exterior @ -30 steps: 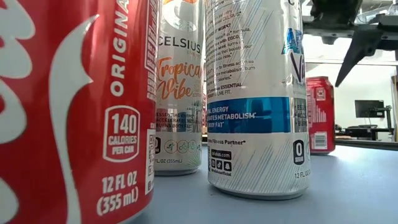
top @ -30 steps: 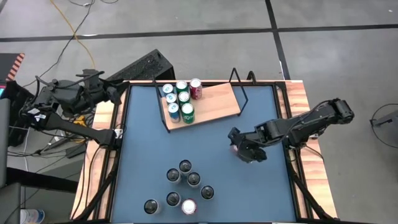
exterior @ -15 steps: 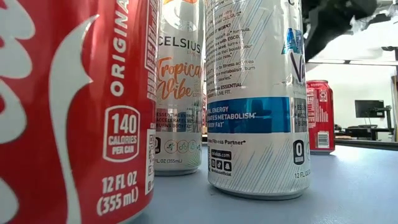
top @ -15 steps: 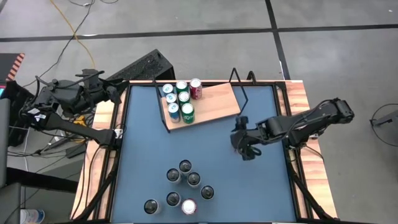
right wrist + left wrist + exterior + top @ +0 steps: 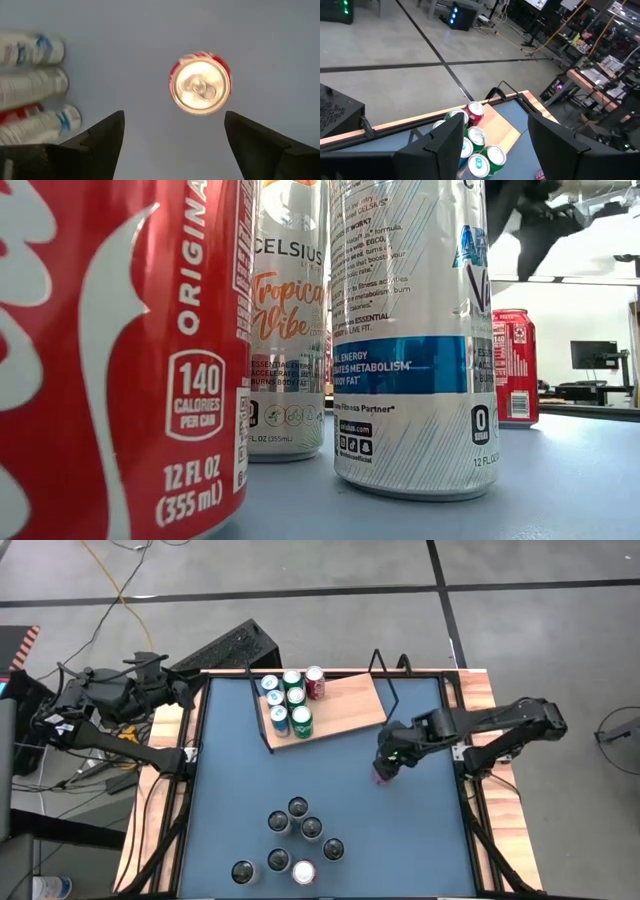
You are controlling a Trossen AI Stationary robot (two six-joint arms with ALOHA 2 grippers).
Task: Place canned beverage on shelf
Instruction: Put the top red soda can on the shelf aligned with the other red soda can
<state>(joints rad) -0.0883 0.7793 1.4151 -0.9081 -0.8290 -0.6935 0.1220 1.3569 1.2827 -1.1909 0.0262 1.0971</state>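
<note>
1. High view shows the right claw (image 5: 385,762) over the blue tabletop (image 5: 420,840), just beside the near right corner of the shelf (image 5: 350,705), with a red can (image 5: 381,778) standing right under it.
2. Right wrist view looks straight down on that red can (image 5: 200,83): its silver top sits between the two dark fingers (image 5: 100,137), which are spread wide apart and do not touch it, so the right claw is released and grips nothing.
3. Low view shows the same red can (image 5: 514,366) upright on the tabletop, well behind the near cans, with the dark right claw (image 5: 530,220) hanging above it.
4. The shelf, a light-wood board in a thin black wire frame, lies at the far side of the tabletop; six green and blue cans (image 5: 285,700) and one dark red can (image 5: 315,682) stand bunched at its left end, while its right part is bare wood.
5. Seven more cans (image 5: 295,840) stand in a loose group at the near side of the tabletop, well apart from the shelf.
6. The left claw (image 5: 180,690) waits off the tabletop's far left corner; its fingers (image 5: 442,145) are parted with nothing between them.
</note>
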